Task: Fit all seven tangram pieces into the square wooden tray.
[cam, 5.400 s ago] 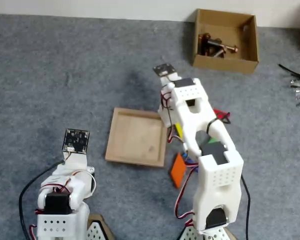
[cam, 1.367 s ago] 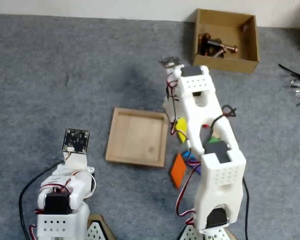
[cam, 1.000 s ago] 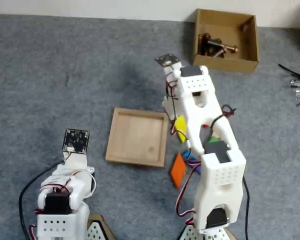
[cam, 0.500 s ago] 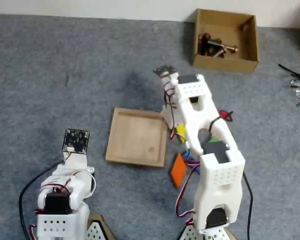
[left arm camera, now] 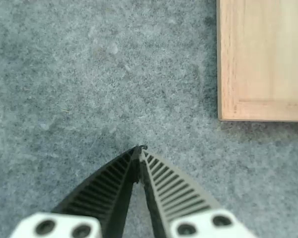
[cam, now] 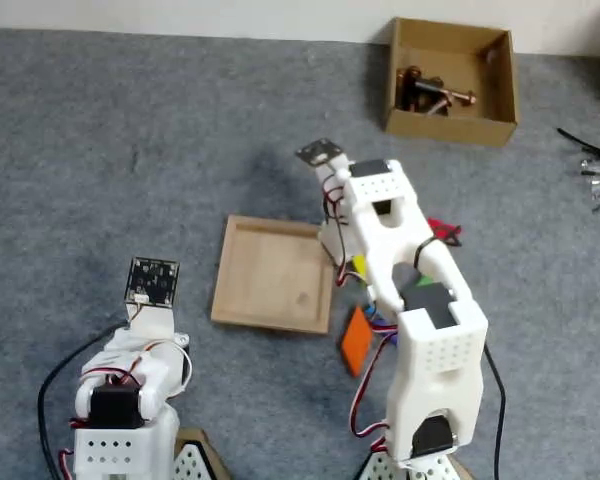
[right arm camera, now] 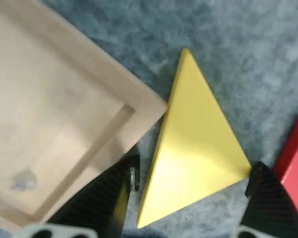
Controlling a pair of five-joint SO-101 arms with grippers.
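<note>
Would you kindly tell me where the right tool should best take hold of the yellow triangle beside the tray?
Probably from straight above, as the yellow triangle lies flat on the carpet. Grip across its wide end, where the right tool straddles it, away from the wooden tray corner that meets its long edge; the narrow tip offers little hold.

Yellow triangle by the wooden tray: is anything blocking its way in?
No loose thing separates the yellow triangular piece from the square wooden tray; only the tray's raised rim, right beside it, must be cleared.
</note>
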